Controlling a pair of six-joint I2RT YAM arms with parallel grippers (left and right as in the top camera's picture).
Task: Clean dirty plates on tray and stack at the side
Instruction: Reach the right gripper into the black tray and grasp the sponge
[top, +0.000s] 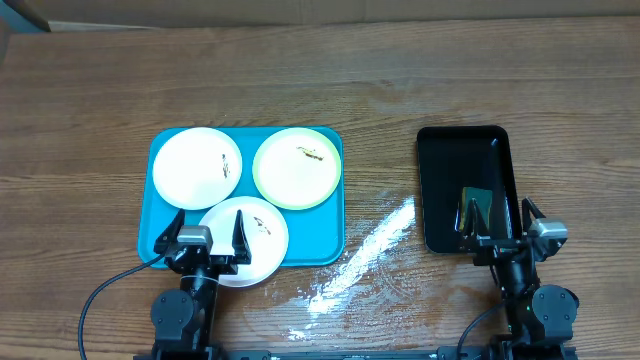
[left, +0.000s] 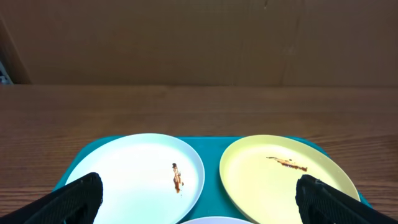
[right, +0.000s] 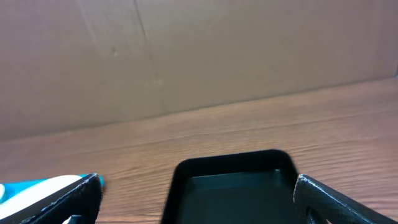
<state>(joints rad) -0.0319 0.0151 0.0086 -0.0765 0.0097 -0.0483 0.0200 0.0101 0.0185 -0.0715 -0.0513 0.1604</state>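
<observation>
Your left tool (top: 207, 220), fingers apart and empty, hangs over the nearest white plate (top: 265, 238), pointing level and at rest. All three soiled plates (top: 197, 167) lie on the turquoise tray (top: 328, 245). Your right tool (top: 498, 212), likewise apart, hangs over the black tray (top: 462, 150), possibly to fetch a sponge (top: 478, 207).

Wooden table (top: 400, 80), brown, grain running left-right, filled most of the overhead view. Two trays lay flat directly on it, well apart. The turquoise tray (top: 322, 242) sat left of centre, long side across the table, and carried plates. One white plate (top: 262, 240) stuck out past its near rim over the wood; contact with the table could not be told. The black tray (top: 455, 165) sat to the right, long side running front to back, glossy. Between the trays, a pale shiny streak (top: 370, 250) ran diagonally across the wood toward the near edge. A black cable (top: 100, 295) looped on the near-left corner. A cardboard wall (left: 199, 37) stood along the far edge.
</observation>
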